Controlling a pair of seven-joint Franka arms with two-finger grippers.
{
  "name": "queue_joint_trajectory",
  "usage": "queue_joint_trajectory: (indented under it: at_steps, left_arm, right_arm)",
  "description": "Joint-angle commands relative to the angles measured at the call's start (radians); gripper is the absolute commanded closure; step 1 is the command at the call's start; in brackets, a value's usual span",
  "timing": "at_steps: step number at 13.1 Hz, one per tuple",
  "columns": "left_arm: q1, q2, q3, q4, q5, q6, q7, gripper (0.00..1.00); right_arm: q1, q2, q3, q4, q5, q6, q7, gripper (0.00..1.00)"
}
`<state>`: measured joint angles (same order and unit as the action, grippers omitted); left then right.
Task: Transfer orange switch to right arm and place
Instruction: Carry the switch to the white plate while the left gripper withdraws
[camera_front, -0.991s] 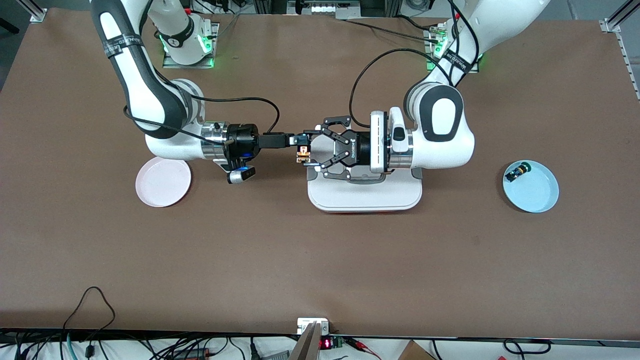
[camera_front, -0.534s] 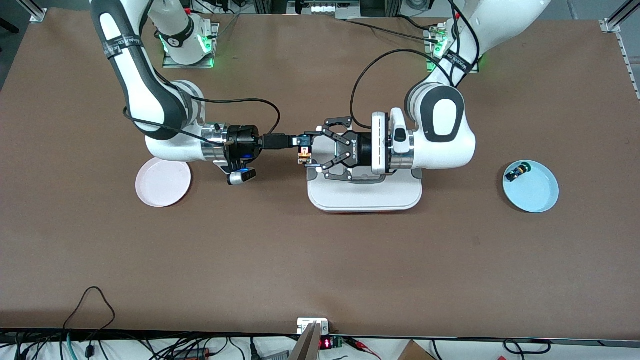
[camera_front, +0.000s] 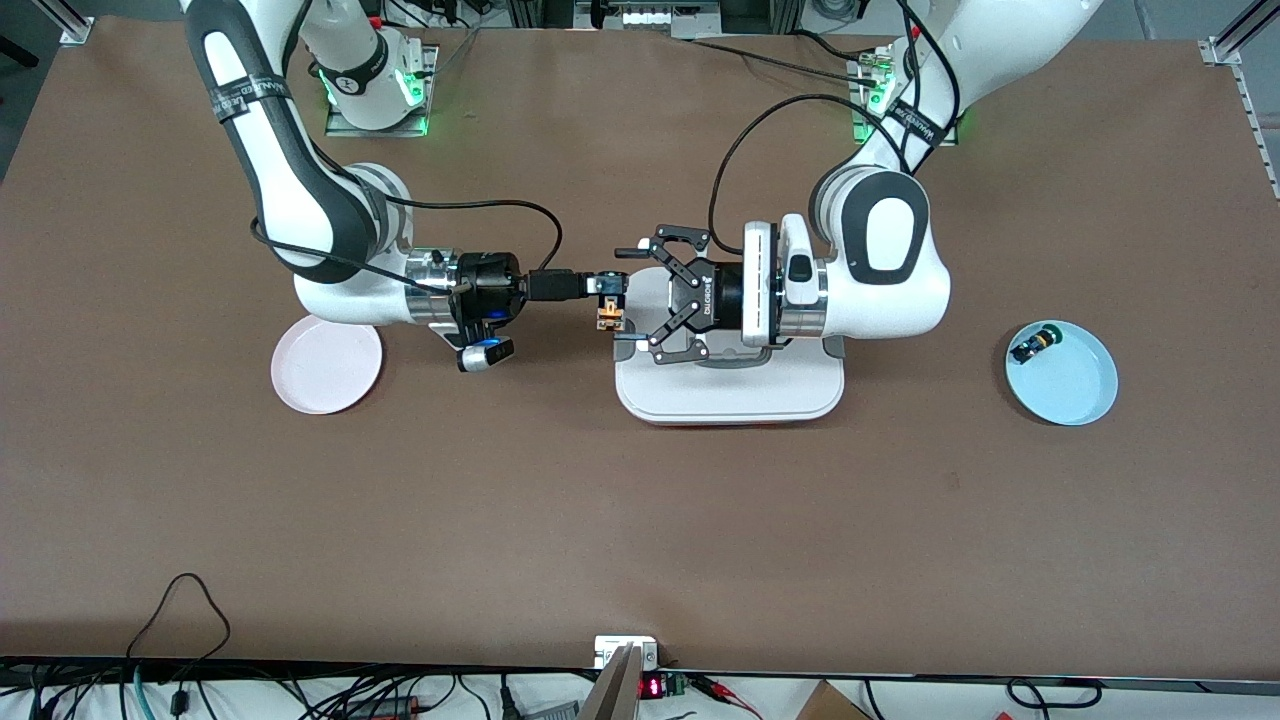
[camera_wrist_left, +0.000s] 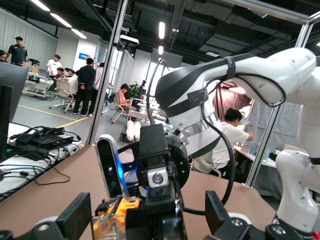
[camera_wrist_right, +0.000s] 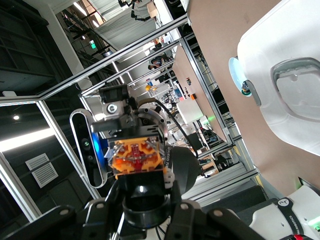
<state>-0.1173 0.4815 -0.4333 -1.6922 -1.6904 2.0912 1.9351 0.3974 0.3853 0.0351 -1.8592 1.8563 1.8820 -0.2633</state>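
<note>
Above white tray (camera_front: 730, 395) edge: orange switch (camera_front: 607, 317) clamped in right pincer (camera_front: 612, 285); left pincer (camera_front: 630, 297) spread wide, empty. Handover judged done; placement outstanding.

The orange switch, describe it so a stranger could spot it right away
Look over the white tray at mid-table, where the two arms meet. The orange switch sits clamped in the right gripper. The green-capped switch lies in the blue dish.

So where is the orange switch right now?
In the front view the orange switch is in the air over the white tray's edge, shut in the right gripper, between the left gripper's open fingers.
</note>
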Motion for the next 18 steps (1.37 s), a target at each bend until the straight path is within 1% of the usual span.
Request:
queue_joint_trajectory:
  at_steps: [1,2,4,5,6,8,10,12,13,14,16,17,18]
  left_arm:
    - [0.054,-0.047,-0.002,-0.014,0.111,-0.071,-0.118,0.0]
    - [0.097,-0.076,-0.004,-0.011,0.238,-0.109,-0.239,0.0]
    - [0.154,-0.142,-0.004,0.003,0.474,-0.216,-0.487,0.0]
    - [0.174,-0.165,-0.005,0.003,0.55,-0.255,-0.568,0.0]
    - [0.188,-0.181,0.002,0.003,0.596,-0.307,-0.635,0.0]
    - [0.226,-0.195,0.002,0.011,0.739,-0.385,-0.789,0.0]
    - [0.249,-0.195,0.005,0.055,0.904,-0.476,-0.93,0.0]
    - [0.266,-0.193,0.007,0.089,1.09,-0.545,-1.052,0.0]
    - [0.284,-0.189,0.008,0.104,1.2,-0.559,-1.108,0.0]
    - [0.3,-0.182,0.007,0.111,1.318,-0.565,-1.146,0.0]
    - [0.3,-0.173,0.008,0.111,1.499,-0.566,-1.17,0.0]
    - [0.3,-0.175,0.008,0.114,1.603,-0.566,-1.218,0.0]
    - [0.3,-0.178,0.007,0.135,1.69,-0.577,-1.276,0.0]
  right_arm:
    - [-0.009,0.007,0.005,0.02,0.0,0.0,-0.007,0.72]
    - [-0.012,0.001,0.005,0.018,-0.011,-0.001,-0.007,0.72]
    - [-0.038,-0.009,0.005,0.018,-0.087,-0.001,-0.005,0.72]
    - [-0.049,-0.014,0.005,0.018,-0.123,-0.004,-0.007,0.72]
    - [-0.064,-0.022,0.005,0.018,-0.167,-0.012,-0.005,0.72]
    - [-0.097,-0.031,0.005,0.018,-0.273,-0.04,-0.005,0.72]
    - [-0.13,-0.043,0.005,0.02,-0.414,-0.076,-0.007,0.72]
    - [-0.16,-0.049,0.005,0.024,-0.608,-0.113,-0.034,0.73]
    - [-0.167,-0.049,0.005,0.035,-0.717,-0.127,-0.062,0.73]
    - [-0.176,-0.049,0.005,0.037,-0.793,-0.139,-0.095,0.73]
    - [-0.196,-0.049,0.005,0.037,-0.885,-0.162,-0.163,0.73]
    - [-0.206,-0.049,0.005,0.037,-0.955,-0.175,-0.181,0.73]
    - [-0.216,-0.049,0.005,0.038,-1.064,-0.176,-0.224,0.73]
